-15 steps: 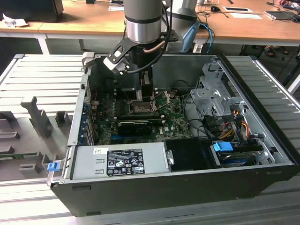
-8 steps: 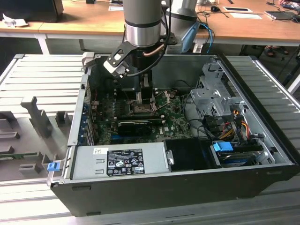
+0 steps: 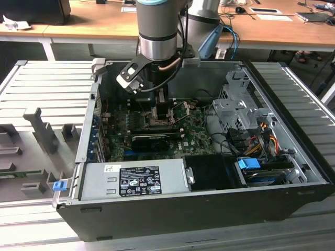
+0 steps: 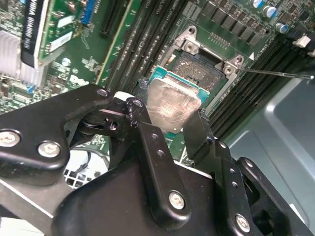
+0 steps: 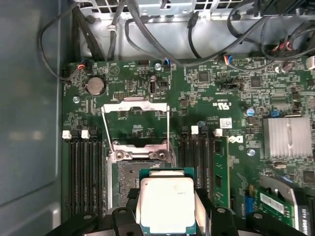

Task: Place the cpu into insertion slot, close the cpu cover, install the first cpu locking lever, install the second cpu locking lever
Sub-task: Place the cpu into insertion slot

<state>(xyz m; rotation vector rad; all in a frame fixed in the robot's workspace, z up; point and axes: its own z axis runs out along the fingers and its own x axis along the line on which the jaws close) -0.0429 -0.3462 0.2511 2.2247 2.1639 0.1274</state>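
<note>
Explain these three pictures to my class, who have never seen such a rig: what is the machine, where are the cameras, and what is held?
The machine is a robot arm reaching into an open computer case on a slatted table. The exterior view comes from a camera off the arm. Both wrist views come from cameras riding on the arm, looking at the green board. Its end effector, a two-fingered clamp, holds the cpu over the slot. The cover is swung open.
</note>
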